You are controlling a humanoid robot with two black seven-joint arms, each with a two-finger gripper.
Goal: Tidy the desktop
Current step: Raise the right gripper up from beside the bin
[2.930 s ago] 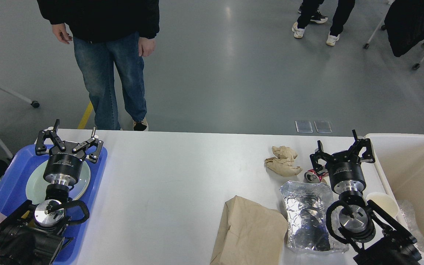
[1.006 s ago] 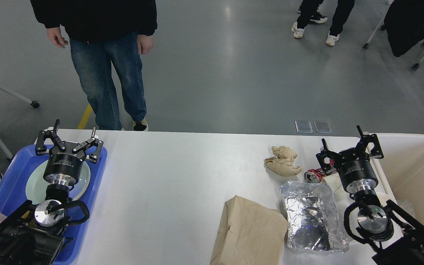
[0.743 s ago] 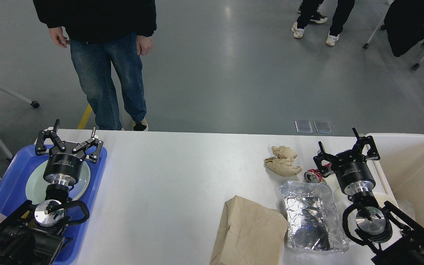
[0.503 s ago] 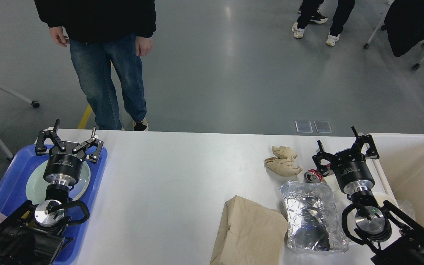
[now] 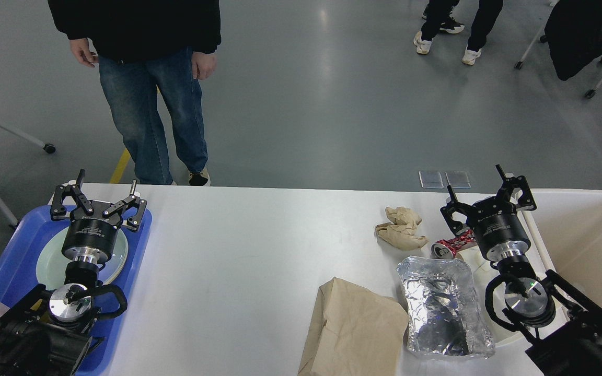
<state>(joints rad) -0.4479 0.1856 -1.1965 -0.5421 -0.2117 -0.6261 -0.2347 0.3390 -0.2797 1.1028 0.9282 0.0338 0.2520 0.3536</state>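
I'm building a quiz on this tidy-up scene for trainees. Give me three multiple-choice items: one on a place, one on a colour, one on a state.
1. Where does the pale green plate lie?
A. in the blue tray
B. in the cream bin
C. on the brown paper bag

2. What colour is the crushed can?
A. green
B. red and white
C. blue

3. How do the right gripper's fingers stand?
A. shut on the foil
B. spread open, holding nothing
C. shut on the crumpled paper

Answers:
1 A: the plate lies inside the tray, under the left gripper.
2 B: red body with white marks.
3 B: its fingers stand apart above the desktop.
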